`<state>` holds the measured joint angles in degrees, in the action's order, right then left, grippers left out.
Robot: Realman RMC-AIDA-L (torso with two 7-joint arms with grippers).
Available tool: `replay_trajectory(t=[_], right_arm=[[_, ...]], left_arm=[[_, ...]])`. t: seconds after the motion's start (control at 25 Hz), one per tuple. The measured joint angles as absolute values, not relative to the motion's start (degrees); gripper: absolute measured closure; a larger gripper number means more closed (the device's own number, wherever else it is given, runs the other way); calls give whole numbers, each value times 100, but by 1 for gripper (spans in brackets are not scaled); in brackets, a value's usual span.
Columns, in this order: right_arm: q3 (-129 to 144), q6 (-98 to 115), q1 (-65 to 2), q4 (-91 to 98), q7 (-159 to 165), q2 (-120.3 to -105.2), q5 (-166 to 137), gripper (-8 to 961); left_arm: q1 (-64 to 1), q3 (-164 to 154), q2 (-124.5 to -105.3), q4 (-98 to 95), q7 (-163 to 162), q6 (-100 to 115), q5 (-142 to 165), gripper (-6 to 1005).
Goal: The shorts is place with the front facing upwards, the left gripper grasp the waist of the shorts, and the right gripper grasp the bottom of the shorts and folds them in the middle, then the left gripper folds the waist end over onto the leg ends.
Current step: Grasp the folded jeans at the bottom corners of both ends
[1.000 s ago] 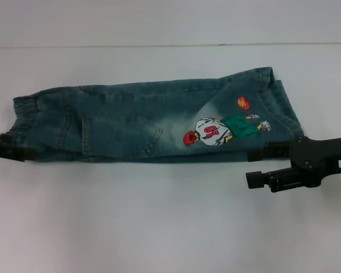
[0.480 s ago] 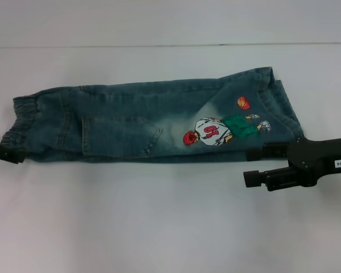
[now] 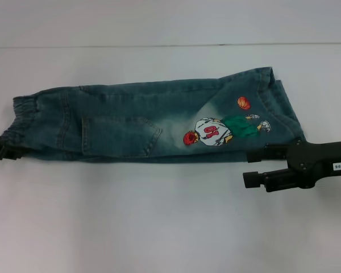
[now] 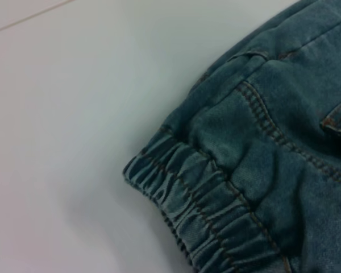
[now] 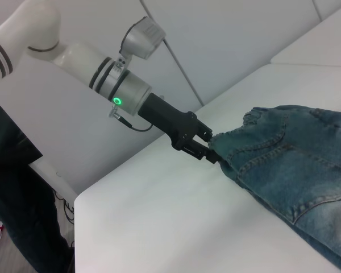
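Observation:
The blue denim shorts (image 3: 148,122) lie folded lengthwise on the white table, with a cartoon basketball patch (image 3: 216,131) facing up. Their elastic waist (image 3: 23,116) is at the left and the leg ends (image 3: 278,102) at the right. My left gripper (image 3: 1,149) sits at the waist's near corner. In the right wrist view the left gripper (image 5: 209,149) is open, its tips at the fabric edge. The left wrist view shows the gathered waistband (image 4: 204,199). My right gripper (image 3: 254,166) is open just off the near edge of the leg ends, holding nothing.
The white table (image 3: 159,227) runs wide on the near side of the shorts. Its far edge (image 3: 159,45) shows as a line behind them. In the right wrist view the table's left corner (image 5: 85,199) drops off beside the left arm (image 5: 119,79).
My left gripper has slid left, down to the waist's near corner, so less of it shows. My right gripper has drifted slightly toward the near side. The shorts have not moved.

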<state>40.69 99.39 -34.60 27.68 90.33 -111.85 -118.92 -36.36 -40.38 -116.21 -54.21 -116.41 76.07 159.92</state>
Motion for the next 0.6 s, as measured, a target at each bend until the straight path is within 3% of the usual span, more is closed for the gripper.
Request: replay_trajectory(t=[0.32, 0.6], right_arm=[[4059, 9918, -3465, 2759, 9000, -11191, -11891, 76], [4022, 9748, -3470, 2760, 8991, -11206, -11864, 82]], left_arm=[[-3655, -4059, -11626, -5422, -11598, 7659, 15995, 576], [-3705, -4060, -11639, -5504, -11538, 7932, 15921, 896]])
